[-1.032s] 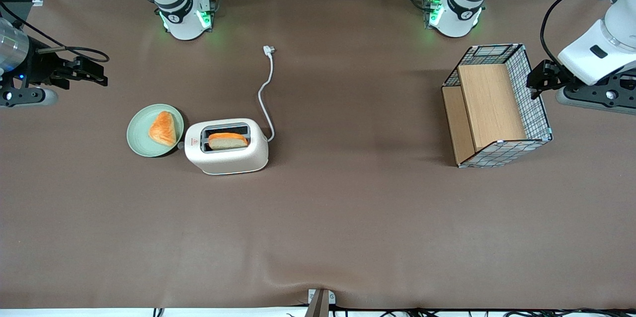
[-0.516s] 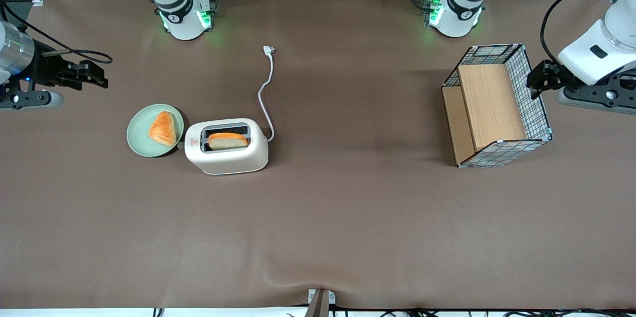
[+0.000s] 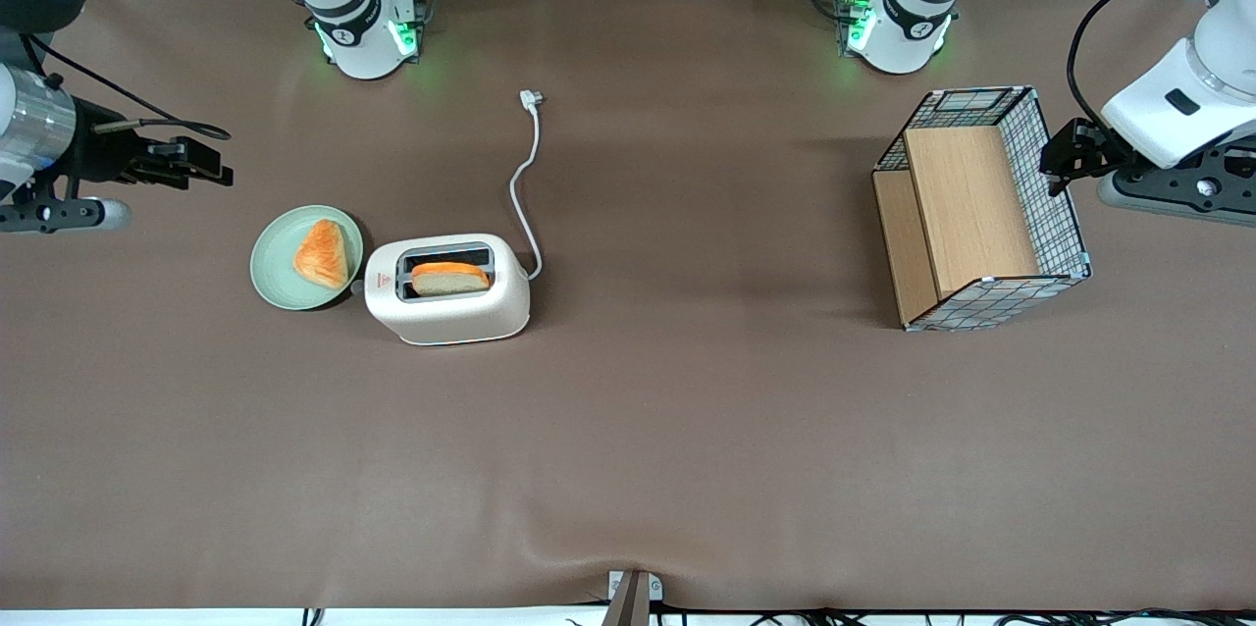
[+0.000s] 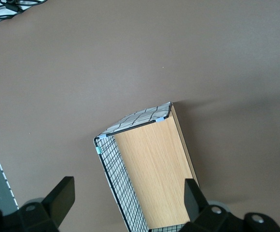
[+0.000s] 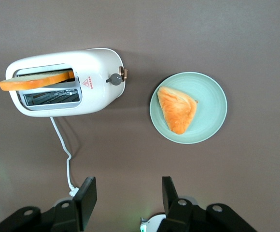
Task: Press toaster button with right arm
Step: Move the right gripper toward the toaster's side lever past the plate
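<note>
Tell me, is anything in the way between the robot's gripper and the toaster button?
Nothing visible blocks it. The gripper hangs open above bare table, toward the working arm's end. The button sticks out of the toaster end facing the plate with its pastry. The plate lies close beside that end, so the gripper may have to come down from above.

Right arm (image 3: pixel 39 130) pointing down, hand (image 3: pixel 206 170) seemingly open.

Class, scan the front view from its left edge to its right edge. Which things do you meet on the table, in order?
Gripper open above the table → green plate with pastry → toaster button → toaster holding a bread slice → wire basket.
</note>
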